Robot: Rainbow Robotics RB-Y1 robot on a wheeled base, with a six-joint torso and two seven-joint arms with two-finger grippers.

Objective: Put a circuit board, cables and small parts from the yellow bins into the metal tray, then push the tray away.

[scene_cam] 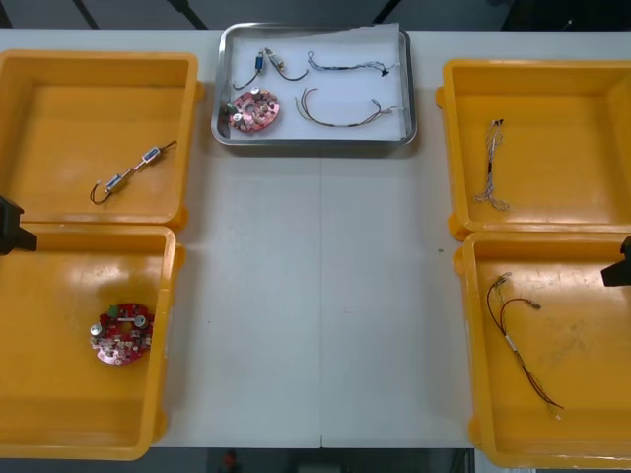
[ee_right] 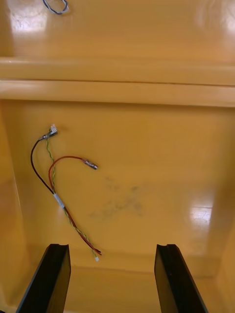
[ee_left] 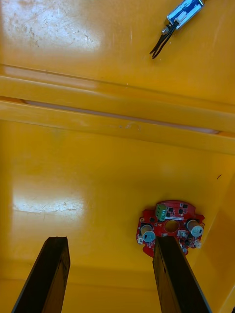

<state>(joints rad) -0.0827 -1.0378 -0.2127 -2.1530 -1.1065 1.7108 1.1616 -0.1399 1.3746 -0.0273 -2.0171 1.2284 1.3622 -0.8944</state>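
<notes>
Looking down through the front camera, I see the metal tray at the far middle of the surface, between the two far yellow bins. It holds a tray board, round and red, a black cable with small metal parts, a thin dark cable and a curved cable beside them. My left tool hangs over the near left bin, released, its fingers spread with nothing between them. A red circuit board lies flat on that bin's floor, just beyond one fingertip. Across the two rims, the far left bin holds a black lead with metal parts. My right tool hovers over the near right bin, also released and empty. A red, black and yellow cable lies on the floor ahead of its fingers, nearer to one of them. The far right bin holds a twisted blue and white cable. From the front, both tools sit at the outer edges of the surface, well apart from the tray.
</notes>
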